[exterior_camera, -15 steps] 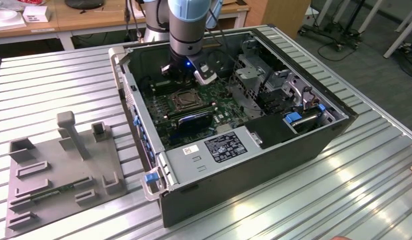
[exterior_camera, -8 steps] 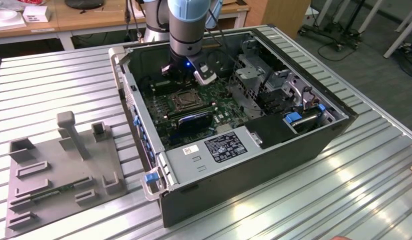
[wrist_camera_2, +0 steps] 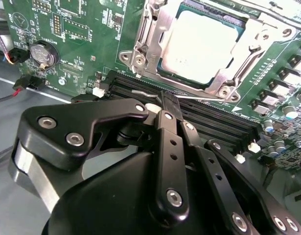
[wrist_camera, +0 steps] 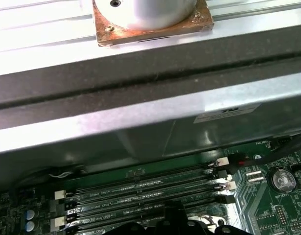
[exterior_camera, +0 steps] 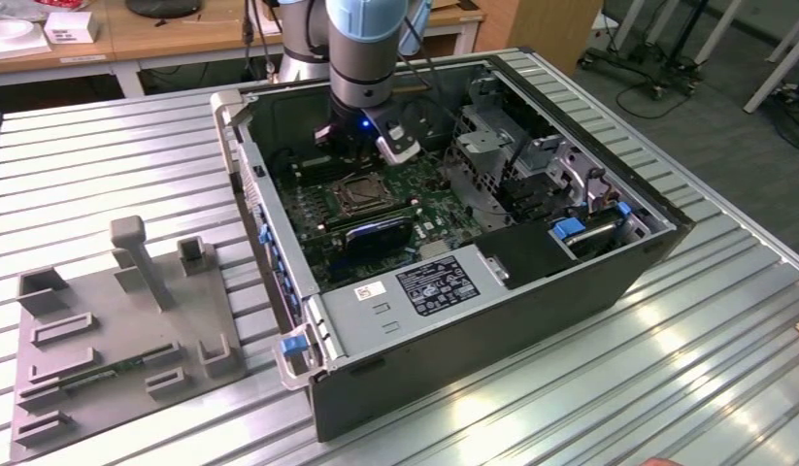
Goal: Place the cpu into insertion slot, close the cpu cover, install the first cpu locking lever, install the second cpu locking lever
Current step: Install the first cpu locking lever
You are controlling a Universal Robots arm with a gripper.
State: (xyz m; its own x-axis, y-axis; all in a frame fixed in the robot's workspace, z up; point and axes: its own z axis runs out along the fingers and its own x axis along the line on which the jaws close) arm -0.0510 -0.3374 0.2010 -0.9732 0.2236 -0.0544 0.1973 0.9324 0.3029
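In insertion slot (wrist_camera_2: 136, 58): one cpu (wrist_camera_2: 201, 46), one cpu cover (wrist_camera_2: 163, 30) over it.

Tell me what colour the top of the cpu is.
Pale silver-grey, with no pattern; the cpu shows best in the second wrist view.

The cpu (wrist_camera_2: 201, 46) has a pale, dull silver-grey top, and the cpu cover (wrist_camera_2: 150, 39) framing it is brighter silvery metal. The motherboard (wrist_camera_2: 81, 29) is green, speckled with fine white markings; the memory slots (wrist_camera_2: 219, 125) are black. The tool (wrist_camera_2: 165, 102) is matte black with silvery screw heads. In the exterior view the surface (exterior_camera: 115, 165) is ribbed silver-grey, the case (exterior_camera: 503, 340) black, its clips (exterior_camera: 570, 228) seemingly blue.
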